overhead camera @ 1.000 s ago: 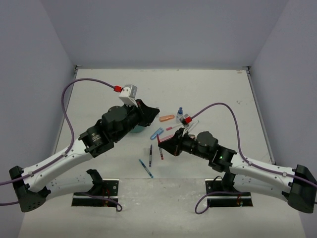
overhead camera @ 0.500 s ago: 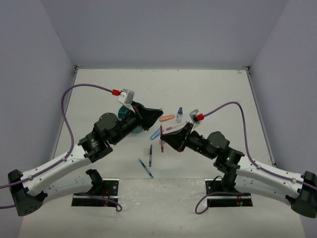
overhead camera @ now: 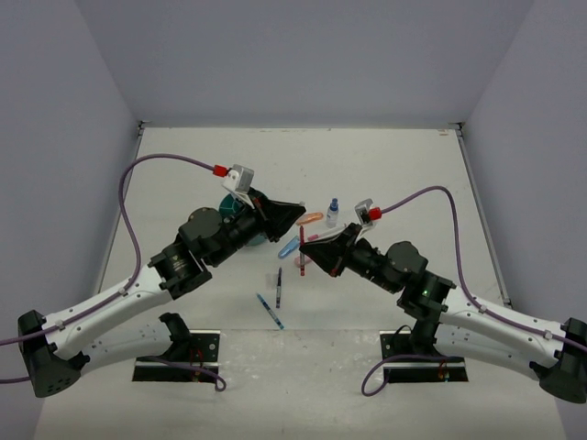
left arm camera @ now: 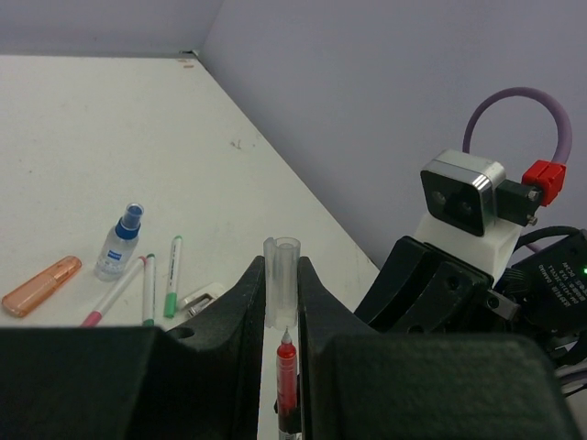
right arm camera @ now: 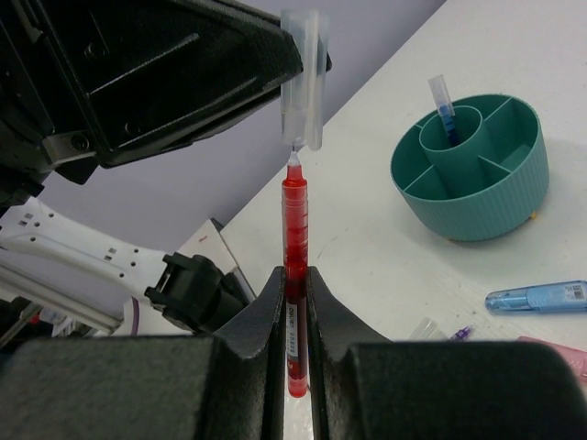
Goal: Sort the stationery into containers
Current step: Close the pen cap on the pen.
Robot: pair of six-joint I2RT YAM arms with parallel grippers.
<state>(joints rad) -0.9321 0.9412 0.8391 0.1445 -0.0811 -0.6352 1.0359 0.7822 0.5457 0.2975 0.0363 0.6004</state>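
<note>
Red pen (right arm camera: pixel 293 229) upright, tip at clear cap (right arm camera: pixel 303 82)

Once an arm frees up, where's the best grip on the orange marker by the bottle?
Mid-body, straight down, jaws across the narrow width. The orange marker lies flat on the table, so nothing gets under it, and its long sides run parallel there. The bottle sits close to one end; stay off that end.

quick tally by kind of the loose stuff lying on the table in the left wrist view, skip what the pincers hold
pens: 3 (one pink-tipped pen, two green-and-white pens)
orange marker: 1
spray bottle: 1
small pale item, too hidden to name: 1
total: 6
</note>
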